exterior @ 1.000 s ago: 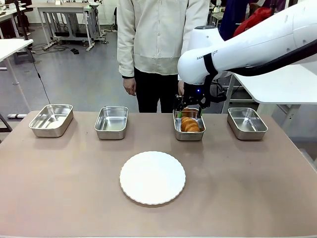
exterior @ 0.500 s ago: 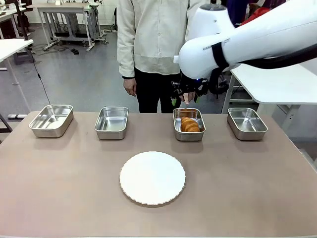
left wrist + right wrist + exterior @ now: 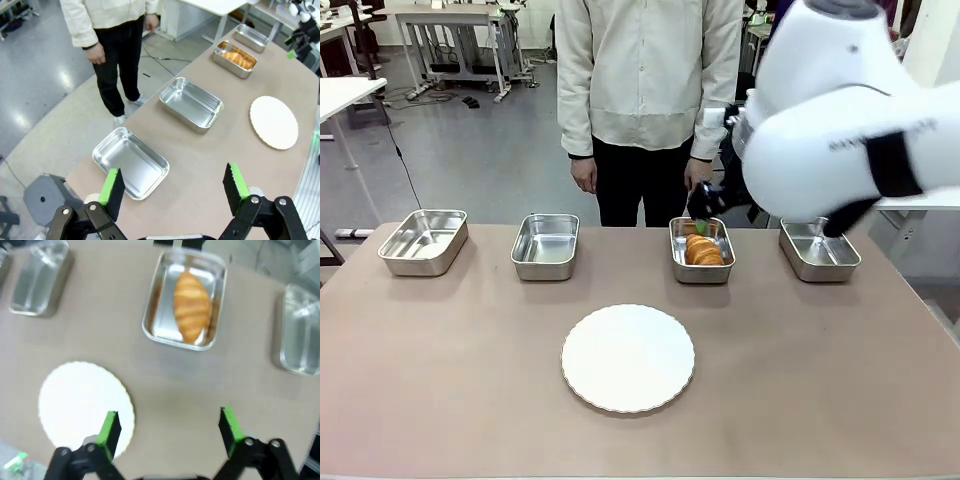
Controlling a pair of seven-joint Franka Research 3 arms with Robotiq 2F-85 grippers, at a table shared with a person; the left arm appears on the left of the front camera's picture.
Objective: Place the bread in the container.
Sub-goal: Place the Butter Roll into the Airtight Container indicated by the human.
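The bread (image 3: 703, 250), a golden-brown croissant, lies in the container (image 3: 676, 262), the third steel tray from the left. My right gripper (image 3: 704, 218) hangs high above that tray's far edge, with nothing in it. In the right wrist view the right gripper (image 3: 168, 427) is open and high over the table. The bread (image 3: 191, 306) lies lengthwise in the container (image 3: 150, 325) far below it. The left gripper (image 3: 173, 187) is open and empty, raised above the table's left end. From there the bread (image 3: 236, 57) shows in its container (image 3: 226, 61) farther along the row.
Three empty steel trays (image 3: 423, 240) (image 3: 545, 245) (image 3: 819, 248) share the far row. A round white scalloped plate (image 3: 628, 358) sits mid-table. A person (image 3: 645, 90) stands at the far edge, arms down, one hand close to my right gripper. The near table is bare.
My right arm has risen from the container and swung back to the right and toward the camera. The bread stays in the tray.
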